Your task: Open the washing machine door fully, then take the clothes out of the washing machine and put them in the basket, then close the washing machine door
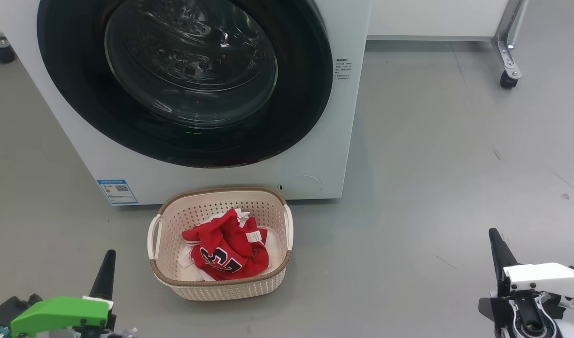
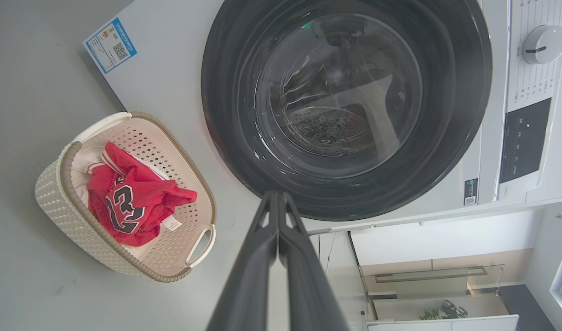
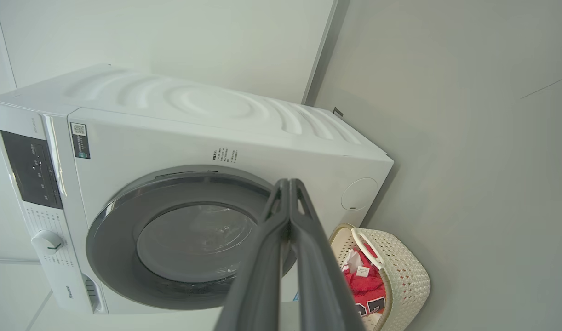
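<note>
Head view: I see the clothes (image 1: 226, 249) lying in the basket (image 1: 221, 192), just before the washing machine (image 1: 315, 155); the washing machine door (image 1: 188, 70) looks shut.
Left wrist view: my left end effector (image 2: 277, 197) is pressed together, empty.
Right wrist view: my right end effector (image 3: 289, 184) is likewise. I can't confirm the latch, so the door might swing open.

The washing machine (image 1: 324, 155) is white, its door (image 1: 71, 103) glossy black-rimmed, its label (image 1: 117, 191) blue, the basket (image 1: 221, 288) perforated cream with a brown woven rim, the clothes (image 1: 226, 244) red with white-edged dark numerals.

The clothes (image 1: 223, 251) are being held in the basket (image 1: 226, 288), which is being supported by the floor (image 1: 432, 188), just before and below the washing machine door (image 1: 188, 70).
</note>
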Motion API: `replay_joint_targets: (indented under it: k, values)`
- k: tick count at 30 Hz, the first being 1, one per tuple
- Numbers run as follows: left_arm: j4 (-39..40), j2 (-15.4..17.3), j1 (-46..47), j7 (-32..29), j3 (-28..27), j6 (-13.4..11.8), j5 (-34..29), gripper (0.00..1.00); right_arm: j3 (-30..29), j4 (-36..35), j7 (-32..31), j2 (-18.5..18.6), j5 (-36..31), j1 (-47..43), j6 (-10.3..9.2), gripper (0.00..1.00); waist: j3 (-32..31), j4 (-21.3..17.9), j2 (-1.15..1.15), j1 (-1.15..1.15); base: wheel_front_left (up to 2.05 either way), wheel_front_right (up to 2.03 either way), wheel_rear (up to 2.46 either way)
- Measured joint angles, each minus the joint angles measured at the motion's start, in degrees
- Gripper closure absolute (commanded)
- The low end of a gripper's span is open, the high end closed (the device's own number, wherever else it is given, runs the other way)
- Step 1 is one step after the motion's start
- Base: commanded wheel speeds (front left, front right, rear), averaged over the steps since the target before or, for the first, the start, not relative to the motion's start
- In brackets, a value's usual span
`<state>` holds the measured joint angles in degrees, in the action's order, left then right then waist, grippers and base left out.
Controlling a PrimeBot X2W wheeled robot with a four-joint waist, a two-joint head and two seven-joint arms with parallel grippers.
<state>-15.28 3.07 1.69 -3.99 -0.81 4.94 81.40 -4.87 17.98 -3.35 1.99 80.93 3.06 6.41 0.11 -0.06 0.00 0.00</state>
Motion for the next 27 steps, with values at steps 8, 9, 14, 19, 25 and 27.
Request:
replay_joint_targets:
  k: [8,9,14,19,25,27]
  values:
    - [-0.38,-0.29,0.83,-1.07,-1.61,1.0,5.66,1.0,-1.56,-0.9,-1.59,0.01,5.5,0.05,0.08,1.0,0.02,0.03,0.0,0.0,0.0,0.0,0.0]
    - [-0.45,-0.32,0.9,-1.08,-1.82,1.16,6.49,1.0,-1.75,-0.99,-1.82,0.01,6.31,0.07,0.08,1.0,0.03,0.03,0.0,0.0,0.0,0.0,0.0]
    - [-0.65,-0.42,1.42,-1.75,-2.93,1.94,10.05,1.0,-2.66,-1.46,-2.76,0.01,9.89,0.2,0.38,1.0,0.04,0.05,0.0,0.0,0.0,0.0,0.0]
    - [-0.67,-0.49,1.58,-1.75,-3.1,1.96,10.54,1.0,-2.91,-1.62,-2.98,0.01,10.79,0.41,0.55,1.0,0.04,0.06,0.0,0.0,0.0,0.0,0.0]
    - [-0.71,-0.52,1.59,-1.76,-3.12,1.96,10.54,1.0,-2.91,-1.63,-2.98,0.01,10.8,0.41,0.55,1.0,0.04,0.06,0.0,0.0,0.0,0.0,0.0]
    - [-0.71,-0.53,1.59,-1.76,-3.12,1.96,10.54,1.0,-2.91,-1.64,-2.98,0.01,10.8,0.41,0.55,1.0,0.04,0.06,0.0,0.0,0.0,0.0,0.0]
